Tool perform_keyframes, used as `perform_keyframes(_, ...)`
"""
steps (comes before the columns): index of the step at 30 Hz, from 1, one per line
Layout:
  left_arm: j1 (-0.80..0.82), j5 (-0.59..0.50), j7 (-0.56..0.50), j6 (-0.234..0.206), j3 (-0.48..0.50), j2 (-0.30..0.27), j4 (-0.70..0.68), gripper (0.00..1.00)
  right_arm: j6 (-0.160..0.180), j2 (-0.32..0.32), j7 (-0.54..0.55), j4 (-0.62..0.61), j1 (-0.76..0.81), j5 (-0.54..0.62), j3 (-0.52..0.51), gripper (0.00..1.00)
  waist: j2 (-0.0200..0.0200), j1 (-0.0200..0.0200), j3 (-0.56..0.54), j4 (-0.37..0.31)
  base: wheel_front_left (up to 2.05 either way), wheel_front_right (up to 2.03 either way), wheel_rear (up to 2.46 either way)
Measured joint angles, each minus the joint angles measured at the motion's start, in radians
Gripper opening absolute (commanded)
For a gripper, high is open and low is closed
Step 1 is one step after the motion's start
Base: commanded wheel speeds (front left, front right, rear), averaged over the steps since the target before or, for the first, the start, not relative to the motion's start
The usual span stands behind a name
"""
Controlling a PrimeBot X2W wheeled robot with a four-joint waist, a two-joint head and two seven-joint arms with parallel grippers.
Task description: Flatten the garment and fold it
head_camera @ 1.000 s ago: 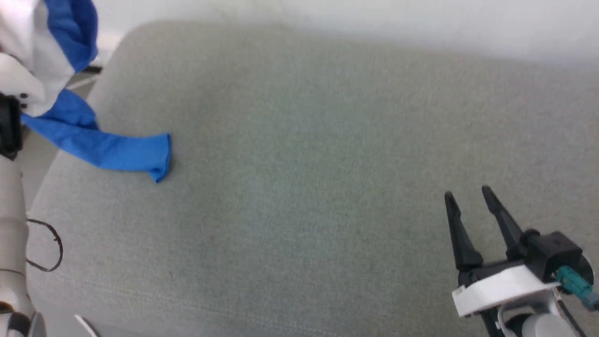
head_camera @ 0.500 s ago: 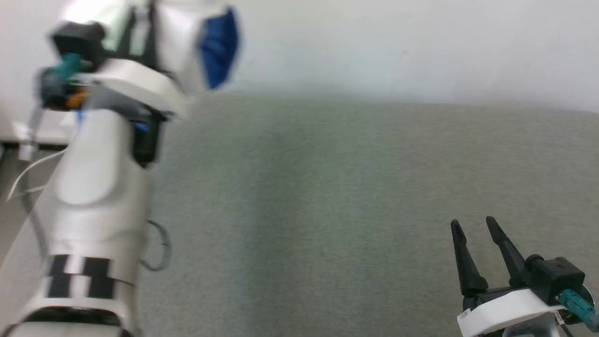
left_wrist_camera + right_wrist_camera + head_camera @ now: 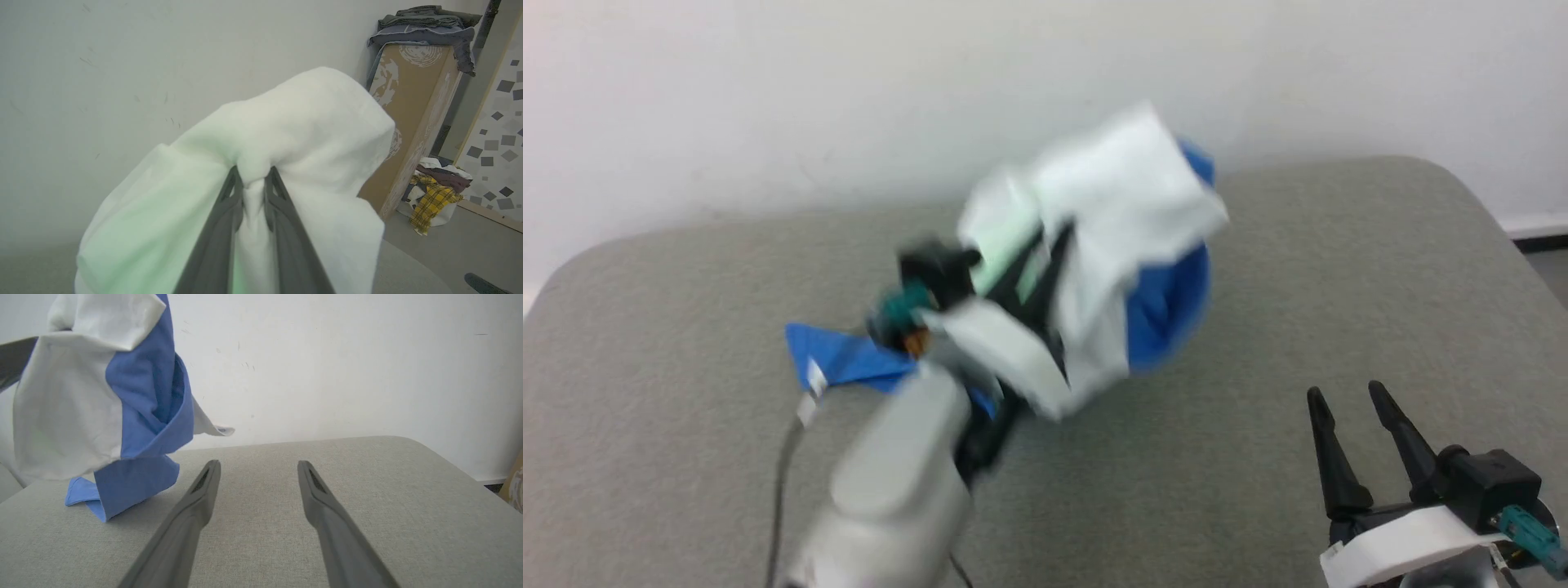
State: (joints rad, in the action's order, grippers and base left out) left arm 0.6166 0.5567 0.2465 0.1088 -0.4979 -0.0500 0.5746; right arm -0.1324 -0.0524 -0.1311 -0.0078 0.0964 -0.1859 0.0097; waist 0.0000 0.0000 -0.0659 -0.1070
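The garment [image 3: 1115,192] is a bunched white shirt with blue parts, held up above the middle of the grey padded table [image 3: 670,269]. My left gripper [image 3: 1045,249] is shut on a fold of its white cloth; the left wrist view shows the garment [image 3: 314,118] pinched between the left gripper [image 3: 253,173] fingers. A blue sleeve [image 3: 837,359] trails on the table behind the left arm. In the right wrist view the garment [image 3: 65,404] hangs at the left, its blue end touching the table. My right gripper [image 3: 1346,394] stands open at the lower right, and the right gripper [image 3: 259,464] holds nothing.
A pale wall runs behind the table [image 3: 367,490]. Off the table's end stands a tall cardboard box [image 3: 412,94] with folded clothes on top, and a heap of clothes [image 3: 433,192] lies on the floor beside it. The table's right end is rounded.
The head camera has shifted. My left arm has swung the garment from the far left to above the table's middle. The right gripper has stayed open.
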Motion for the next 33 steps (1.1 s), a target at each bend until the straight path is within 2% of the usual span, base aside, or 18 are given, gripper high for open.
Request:
perform_keyframes(2,-0.071,0.041,0.0,-0.027,-0.061,0.001,-0.013,0.0,0.0,0.0,0.0,-0.005,0.001,0.0,-0.004,1.0,0.0,-0.0001,0.007,-0.019,0.0,0.0,0.0)
perform_keyframes(3,-0.071,0.041,0.0,-0.027,-0.061,0.001,-0.013,0.0,0.0,0.0,0.0,-0.005,0.001,0.0,-0.004,1.0,0.0,-0.0001,0.007,-0.019,0.0,0.0,0.0)
perform_keyframes(8,-0.237,0.105,0.0,-0.091,-0.124,0.003,0.012,0.0,0.0,0.0,0.0,-0.002,0.001,0.0,-0.003,1.0,0.0,0.0,0.035,-0.044,0.0,0.0,0.0)
perform_keyframes(9,-0.259,0.105,0.001,-0.101,-0.127,0.003,0.019,0.05,0.0,0.0,-0.001,-0.002,0.001,-0.001,-0.004,1.0,0.0,0.0,0.042,-0.046,0.0,0.0,0.0)
perform_keyframes(11,-0.291,0.105,0.002,-0.111,-0.126,0.003,0.026,1.0,0.0,0.0,-0.001,0.002,0.001,-0.001,-0.008,1.0,0.0,0.0001,0.055,-0.045,0.0,0.0,0.0)
perform_keyframes(14,-0.322,0.093,0.01,-0.111,-0.115,0.002,0.004,1.0,0.001,0.0,-0.001,0.004,0.0,0.0,-0.013,1.0,0.0,0.0001,0.066,-0.029,0.0,0.0,0.0)
perform_keyframes(18,-0.375,0.076,0.011,-0.094,-0.016,0.002,-0.174,1.0,0.001,0.0,-0.001,0.002,-0.001,0.002,-0.018,1.0,0.0,0.0001,0.069,0.003,0.0,0.0,0.0)
perform_keyframes(24,-0.442,-0.031,0.011,-0.097,0.119,0.003,-0.39,1.0,0.001,0.0,0.007,-0.008,-0.011,0.011,-0.032,1.0,0.0,0.0001,0.065,0.044,0.0,0.0,0.0)
perform_keyframes(28,-0.464,-0.117,0.011,-0.117,0.221,0.003,-0.461,1.0,0.001,0.0,0.009,-0.014,-0.012,0.013,-0.04,1.0,0.0,0.0001,0.06,0.061,0.0,0.0,0.0)
perform_keyframes(33,-0.504,-0.231,0.011,-0.139,0.352,-0.008,-0.485,1.0,0.001,0.0,0.016,-0.021,-0.012,0.019,-0.053,1.0,0.0,0.0001,0.049,0.075,0.0,0.0,0.0)
